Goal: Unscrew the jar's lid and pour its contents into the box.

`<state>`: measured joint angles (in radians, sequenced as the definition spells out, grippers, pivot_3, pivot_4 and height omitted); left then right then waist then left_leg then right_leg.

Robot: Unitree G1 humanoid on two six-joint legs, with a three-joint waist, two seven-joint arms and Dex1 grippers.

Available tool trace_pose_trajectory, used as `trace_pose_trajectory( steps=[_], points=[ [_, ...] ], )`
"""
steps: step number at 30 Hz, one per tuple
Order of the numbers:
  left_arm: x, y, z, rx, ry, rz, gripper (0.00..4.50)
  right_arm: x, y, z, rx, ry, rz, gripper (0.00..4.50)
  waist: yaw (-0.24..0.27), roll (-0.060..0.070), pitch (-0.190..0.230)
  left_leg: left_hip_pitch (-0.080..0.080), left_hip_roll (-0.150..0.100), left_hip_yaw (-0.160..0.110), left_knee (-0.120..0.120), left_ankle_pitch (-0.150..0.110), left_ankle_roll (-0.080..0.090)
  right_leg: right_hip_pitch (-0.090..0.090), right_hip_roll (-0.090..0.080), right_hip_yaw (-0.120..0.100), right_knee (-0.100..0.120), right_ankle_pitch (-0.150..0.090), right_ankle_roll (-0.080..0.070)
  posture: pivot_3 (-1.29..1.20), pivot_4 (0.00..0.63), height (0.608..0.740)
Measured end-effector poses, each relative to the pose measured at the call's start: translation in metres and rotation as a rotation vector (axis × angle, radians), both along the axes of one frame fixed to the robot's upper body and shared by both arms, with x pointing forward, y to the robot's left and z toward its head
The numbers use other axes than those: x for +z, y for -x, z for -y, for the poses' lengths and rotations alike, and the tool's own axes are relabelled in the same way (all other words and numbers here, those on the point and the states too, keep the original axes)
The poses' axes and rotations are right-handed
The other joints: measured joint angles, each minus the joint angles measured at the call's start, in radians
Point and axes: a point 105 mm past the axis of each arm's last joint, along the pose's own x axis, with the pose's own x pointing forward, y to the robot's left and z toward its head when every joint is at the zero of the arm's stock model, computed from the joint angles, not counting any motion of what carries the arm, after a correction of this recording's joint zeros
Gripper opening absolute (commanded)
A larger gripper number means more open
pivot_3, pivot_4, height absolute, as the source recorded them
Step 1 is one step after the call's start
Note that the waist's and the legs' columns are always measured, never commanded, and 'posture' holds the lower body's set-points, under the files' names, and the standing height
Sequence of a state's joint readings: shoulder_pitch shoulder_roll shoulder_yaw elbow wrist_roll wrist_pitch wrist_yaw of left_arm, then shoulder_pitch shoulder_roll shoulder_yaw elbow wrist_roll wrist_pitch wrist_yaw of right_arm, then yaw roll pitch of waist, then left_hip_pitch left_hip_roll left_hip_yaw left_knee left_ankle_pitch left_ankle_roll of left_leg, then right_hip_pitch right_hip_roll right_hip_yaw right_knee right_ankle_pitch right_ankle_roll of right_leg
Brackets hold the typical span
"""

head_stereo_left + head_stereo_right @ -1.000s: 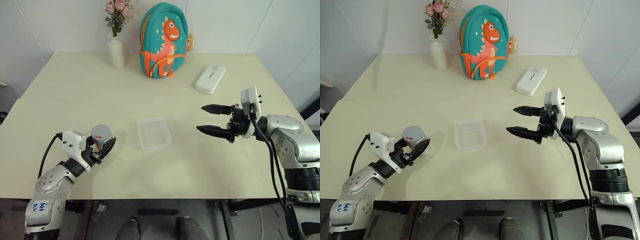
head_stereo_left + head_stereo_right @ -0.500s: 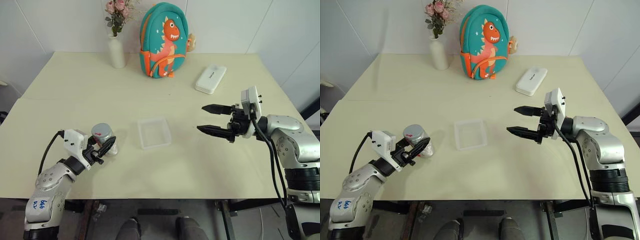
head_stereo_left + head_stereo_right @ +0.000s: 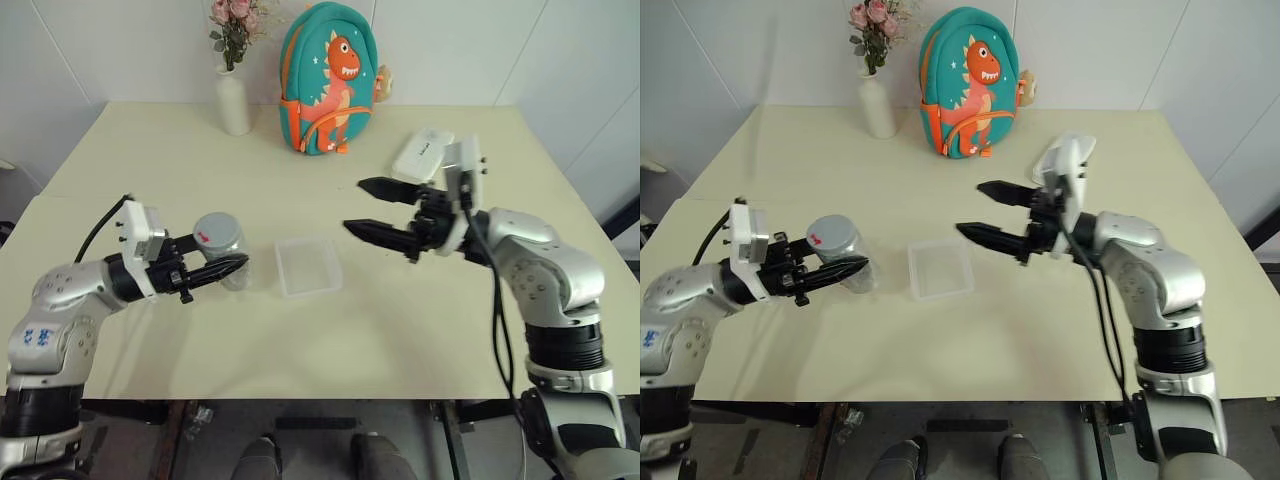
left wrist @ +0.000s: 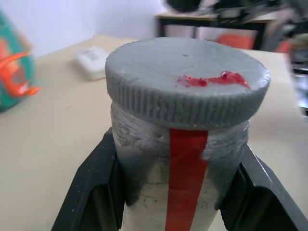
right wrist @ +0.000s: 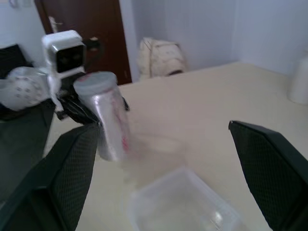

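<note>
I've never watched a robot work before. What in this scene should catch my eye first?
Probably the left gripper, shut on a small clear jar with its grey lid on, held above the table's left side. The right gripper reaches toward it, fingers wide open, over the clear box at the table's middle. Behind stands a bright dinosaur backpack.

The left gripper (image 3: pixel 228 268), clamped on the jar (image 3: pixel 224 247), now holds it lifted off the table (image 3: pixel 150 180) and nearer the box (image 3: pixel 308 265), fingers pointing right. The right gripper (image 3: pixel 372 208), fingers spread, has swung left and now hangs above the box's far right edge.
</note>
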<state>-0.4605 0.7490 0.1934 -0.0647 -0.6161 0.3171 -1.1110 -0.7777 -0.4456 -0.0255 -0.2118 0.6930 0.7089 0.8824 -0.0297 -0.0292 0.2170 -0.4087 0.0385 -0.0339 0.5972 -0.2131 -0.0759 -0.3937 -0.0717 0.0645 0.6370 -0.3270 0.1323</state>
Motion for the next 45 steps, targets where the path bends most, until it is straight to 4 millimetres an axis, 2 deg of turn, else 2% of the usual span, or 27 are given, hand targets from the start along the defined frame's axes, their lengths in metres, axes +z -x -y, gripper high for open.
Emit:
trace_pose_trajectory(
  steps=[7, 12, 17, 23, 29, 33, 39, 45],
  points=[
    [0.001, -0.017, 0.025, -0.206, -0.027, -0.03, 2.0, 0.023, 0.008, -0.032, -0.034, -0.06, -0.014, 4.5, -0.002, 0.0, 0.0, -0.001, 0.001, 0.0, 0.0, 0.0, 0.0, -0.001, 0.002, 0.0, 0.001, 0.0, 0.0, 0.0, 0.15, 0.74],
    [-0.005, -0.031, 0.03, -0.219, -0.022, -0.053, 2.0, 0.024, 0.008, -0.035, -0.113, -0.056, -0.021, 4.5, 0.0, 0.0, 0.0, -0.003, 0.005, -0.001, 0.001, 0.0, 0.0, -0.003, 0.005, 0.0, 0.002, 0.0, 0.0, 0.0, 0.15, 0.74],
    [0.002, -0.048, 0.047, -0.192, 0.001, -0.026, 2.0, 0.017, -0.001, -0.044, -0.246, -0.023, -0.03, 4.5, -0.001, 0.0, 0.0, -0.004, 0.007, -0.002, 0.003, 0.0, 0.0, -0.005, 0.009, 0.0, 0.006, -0.001, -0.002, 0.0, 0.15, 0.74],
    [0.001, -0.052, 0.054, -0.175, 0.017, -0.035, 2.0, 0.01, -0.013, -0.046, -0.395, -0.001, -0.031, 4.5, -0.005, 0.0, 0.0, -0.004, 0.008, -0.003, 0.004, 0.0, 0.0, -0.006, 0.01, 0.0, 0.009, -0.001, -0.003, 0.0, 0.15, 0.74],
    [0.002, -0.053, 0.057, -0.184, 0.006, -0.043, 2.0, 0.007, -0.007, -0.056, -0.392, -0.002, -0.019, 4.5, -0.002, 0.0, 0.0, -0.005, 0.008, -0.003, 0.004, 0.0, 0.0, -0.006, 0.01, 0.0, 0.009, -0.001, -0.003, 0.0, 0.15, 0.74],
    [-0.002, -0.056, 0.061, -0.19, -0.021, -0.065, 2.0, -0.001, -0.004, -0.065, -0.371, 0.012, -0.037, 4.5, -0.003, 0.0, 0.0, -0.005, 0.008, -0.003, 0.004, 0.0, 0.0, -0.006, 0.011, 0.0, 0.009, -0.001, -0.003, 0.0, 0.15, 0.74],
    [-0.001, -0.058, 0.063, -0.188, -0.032, -0.07, 2.0, -0.01, -0.004, -0.07, -0.38, 0.021, -0.047, 4.5, -0.003, 0.0, 0.0, -0.005, 0.008, -0.004, 0.004, 0.0, 0.0, -0.006, 0.011, 0.0, 0.009, -0.001, -0.003, 0.0, 0.15, 0.74],
    [0.0, -0.058, 0.067, -0.199, -0.037, -0.07, 2.0, -0.01, -0.007, -0.071, -0.405, 0.002, -0.03, 4.5, -0.002, 0.0, 0.0, -0.005, 0.008, -0.004, 0.005, 0.0, 0.0, -0.006, 0.011, 0.0, 0.009, -0.001, -0.003, 0.0, 0.15, 0.74]
  ],
)
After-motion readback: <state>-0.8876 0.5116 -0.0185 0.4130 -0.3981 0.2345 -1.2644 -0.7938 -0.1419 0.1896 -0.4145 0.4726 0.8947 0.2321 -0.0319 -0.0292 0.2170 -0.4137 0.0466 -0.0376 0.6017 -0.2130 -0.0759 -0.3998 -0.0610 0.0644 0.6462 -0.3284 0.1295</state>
